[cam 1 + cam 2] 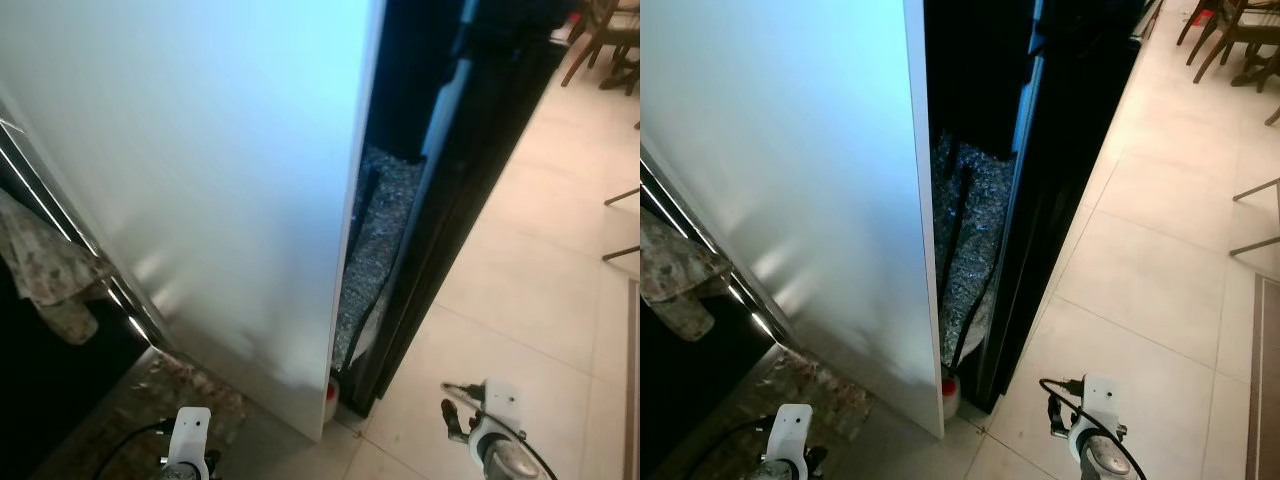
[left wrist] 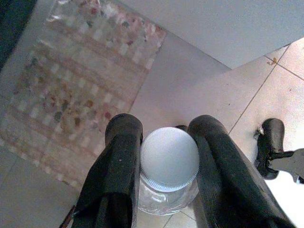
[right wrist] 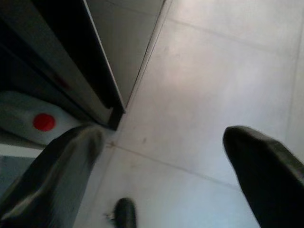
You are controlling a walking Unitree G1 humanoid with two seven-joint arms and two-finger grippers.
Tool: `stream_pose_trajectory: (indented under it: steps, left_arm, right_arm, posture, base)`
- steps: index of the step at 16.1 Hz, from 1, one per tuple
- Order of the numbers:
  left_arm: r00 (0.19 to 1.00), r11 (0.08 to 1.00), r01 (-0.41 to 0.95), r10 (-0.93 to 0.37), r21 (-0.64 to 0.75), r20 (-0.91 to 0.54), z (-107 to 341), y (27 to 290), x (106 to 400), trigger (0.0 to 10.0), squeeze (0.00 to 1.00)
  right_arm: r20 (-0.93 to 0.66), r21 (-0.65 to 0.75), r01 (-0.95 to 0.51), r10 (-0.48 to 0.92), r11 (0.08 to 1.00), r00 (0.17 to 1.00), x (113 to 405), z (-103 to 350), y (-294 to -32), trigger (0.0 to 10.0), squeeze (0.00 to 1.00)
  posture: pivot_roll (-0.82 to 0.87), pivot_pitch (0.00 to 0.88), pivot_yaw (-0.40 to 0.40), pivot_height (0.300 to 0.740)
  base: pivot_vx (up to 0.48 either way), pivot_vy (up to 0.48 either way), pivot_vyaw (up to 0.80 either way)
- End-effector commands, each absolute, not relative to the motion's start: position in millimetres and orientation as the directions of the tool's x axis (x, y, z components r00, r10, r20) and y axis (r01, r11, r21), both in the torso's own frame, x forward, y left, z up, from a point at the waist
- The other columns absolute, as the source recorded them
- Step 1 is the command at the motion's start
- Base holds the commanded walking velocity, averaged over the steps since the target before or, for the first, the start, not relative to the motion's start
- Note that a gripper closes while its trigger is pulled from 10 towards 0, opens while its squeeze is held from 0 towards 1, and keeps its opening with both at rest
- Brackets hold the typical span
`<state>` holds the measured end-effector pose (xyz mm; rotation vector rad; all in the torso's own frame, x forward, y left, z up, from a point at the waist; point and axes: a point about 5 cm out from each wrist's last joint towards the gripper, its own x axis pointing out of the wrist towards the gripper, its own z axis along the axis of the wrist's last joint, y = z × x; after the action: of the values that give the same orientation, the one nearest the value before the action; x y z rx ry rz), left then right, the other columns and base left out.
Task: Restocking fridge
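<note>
A clear glass jar with a white lid sits between the two black fingers of my left gripper, which is shut on it and held low above the floor. A tall white fridge panel rises right in front of me. My right gripper is open over bare floor tiles, with nothing between its fingers. Both wrists show at the bottom of the eye views.
A dark gap with speckled grey material lies between the white panel and a black upright panel. A white container with a red cap stands at the gap's foot. A patterned rug lies left, a cloth hangs there, chairs far right.
</note>
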<state>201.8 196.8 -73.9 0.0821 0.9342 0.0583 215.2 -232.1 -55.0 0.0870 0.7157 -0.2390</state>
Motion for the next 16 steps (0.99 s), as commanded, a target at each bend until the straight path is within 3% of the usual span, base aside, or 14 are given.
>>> stream_pose_trajectory:
  steps: [1,4,7,9,14,16]
  left_arm:
    - [0.58,0.995,-0.013,0.088,0.099,-0.81,-76,196,199,10.0,0.0]
    - [0.582,0.994,-0.003,0.091,0.11,-0.808,-75,198,200,10.0,0.0]
    - [0.589,0.994,0.004,0.087,0.111,-0.804,-75,197,200,10.0,0.0]
    - [0.59,0.994,0.007,0.086,0.112,-0.803,-75,197,200,10.0,0.0]
    - [0.584,0.994,-0.004,0.094,0.112,-0.806,-76,197,198,10.0,0.0]
    - [0.582,0.994,-0.004,0.093,0.112,-0.808,-76,197,197,10.0,0.0]
  right_arm:
    - [-0.611,-0.033,0.27,-0.233,0.962,0.756,218,-50,-239,10.0,0.0]
    - [-0.53,0.047,0.243,-0.182,0.969,0.828,224,-42,-234,10.0,0.0]
    - [-0.439,0.018,0.172,-0.147,0.985,0.886,229,-34,-233,10.0,0.0]
    - [-0.41,0.066,0.167,-0.126,0.984,0.903,230,-32,-232,10.0,0.0]
    - [-0.384,0.035,0.049,-0.031,0.998,0.923,232,-28,-228,10.0,0.0]
    - [-0.384,0.042,0.09,-0.067,0.995,0.921,230,-29,-231,10.0,0.0]
  posture:
    - [-0.07,0.068,-0.003,0.74]
    - [-0.1,0.072,0.017,0.74]
    - [-0.09,0.075,0.019,0.74]
    - [-0.09,0.08,0.016,0.74]
    - [-0.08,0.085,-0.004,0.74]
    - [-0.09,0.08,-0.002,0.74]
  base:
    - [0.0,0.0,0.0]
    - [0.0,0.0,0.0]
    - [0.0,0.0,0.0]
    - [0.0,0.0,0.0]
    - [0.0,0.0,0.0]
    - [0.0,0.0,0.0]
